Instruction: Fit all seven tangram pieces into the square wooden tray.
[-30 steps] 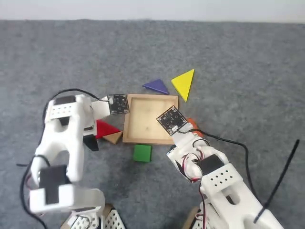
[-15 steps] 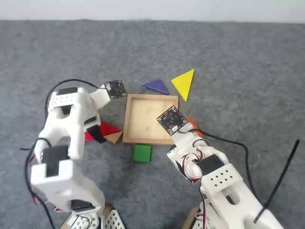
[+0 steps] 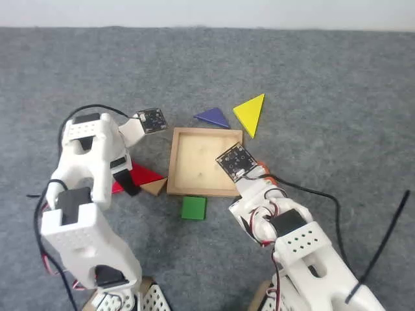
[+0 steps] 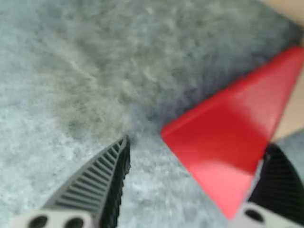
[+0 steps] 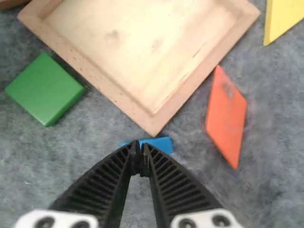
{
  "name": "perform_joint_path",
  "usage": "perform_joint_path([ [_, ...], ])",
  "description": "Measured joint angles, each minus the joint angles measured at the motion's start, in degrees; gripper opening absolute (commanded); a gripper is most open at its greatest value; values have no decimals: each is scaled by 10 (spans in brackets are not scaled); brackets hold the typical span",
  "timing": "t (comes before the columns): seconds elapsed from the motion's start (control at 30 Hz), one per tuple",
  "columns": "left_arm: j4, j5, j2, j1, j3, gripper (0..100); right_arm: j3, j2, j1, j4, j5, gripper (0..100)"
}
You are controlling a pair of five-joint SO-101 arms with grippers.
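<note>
Left of centre, the left pincer (image 4: 197, 147) stands apart, straddling the red triangle (image 3: 142, 173). At centre the square wooden tray (image 3: 201, 190) holds nothing; all seven pieces lie around it on the surface (image 3: 324, 97). Lower right, the right pincer (image 5: 139, 146) is pressed together beside a blue piece (image 5: 156, 142).

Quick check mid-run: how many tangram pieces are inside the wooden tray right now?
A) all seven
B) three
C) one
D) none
D: the tray shows a bare wood floor, while the green square, yellow triangle and red triangle lie outside it.
</note>
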Motion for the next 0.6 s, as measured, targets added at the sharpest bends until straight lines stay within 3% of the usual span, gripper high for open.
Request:
perform_joint_path([
  [0.6, -9, -6, -19, 8, 14, 400, 0, 0, 4, 0, 0, 6],
])
